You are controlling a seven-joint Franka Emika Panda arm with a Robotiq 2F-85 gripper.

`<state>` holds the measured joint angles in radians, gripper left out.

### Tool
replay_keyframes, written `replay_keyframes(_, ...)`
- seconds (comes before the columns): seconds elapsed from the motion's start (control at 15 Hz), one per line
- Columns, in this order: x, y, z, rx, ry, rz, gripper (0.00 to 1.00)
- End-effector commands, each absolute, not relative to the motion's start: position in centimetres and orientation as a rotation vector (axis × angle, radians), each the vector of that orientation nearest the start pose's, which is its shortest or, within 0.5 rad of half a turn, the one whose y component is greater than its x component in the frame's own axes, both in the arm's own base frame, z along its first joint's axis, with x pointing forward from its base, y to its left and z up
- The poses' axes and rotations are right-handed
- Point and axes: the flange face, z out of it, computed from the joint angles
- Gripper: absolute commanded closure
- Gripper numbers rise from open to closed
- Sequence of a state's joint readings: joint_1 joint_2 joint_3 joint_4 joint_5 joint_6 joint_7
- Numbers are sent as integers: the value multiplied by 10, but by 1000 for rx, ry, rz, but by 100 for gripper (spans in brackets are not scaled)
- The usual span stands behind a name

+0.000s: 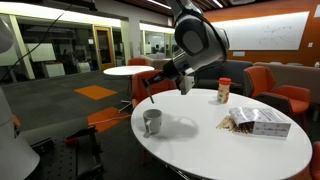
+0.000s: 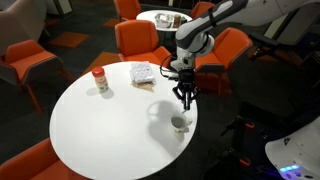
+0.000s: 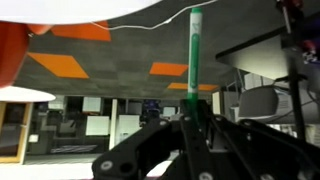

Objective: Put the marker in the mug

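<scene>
Already the hand (image 2: pixel 186 90) grips the marker (image 3: pixel 193 60) above the mug (image 2: pixel 180 123) at frame centre; lowering and release remain.

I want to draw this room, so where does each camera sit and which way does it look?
Exterior view: sits low beside the round table and looks across it at the mug; the arm and gripper show.
Exterior view: sits high and looks down on the table; the arm reaches in from the upper right.
Wrist view: sits on the wrist and looks along the gripper holding the green marker.
Shared: both exterior views show the table, the mug and the red-lidded jar.
</scene>
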<state>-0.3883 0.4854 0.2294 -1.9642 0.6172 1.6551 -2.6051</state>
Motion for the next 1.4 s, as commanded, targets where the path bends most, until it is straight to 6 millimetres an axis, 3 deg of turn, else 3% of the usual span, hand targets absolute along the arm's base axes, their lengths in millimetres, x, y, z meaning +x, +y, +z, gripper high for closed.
replay_keyframes(0.0,543,-26,200,-919,-1818,-561,100)
replay_keyframes(0.67,580,-22,132,-965,-1794,-429,100)
replay_keyframes(1.33,592,-26,106,-994,-1779,-347,100)
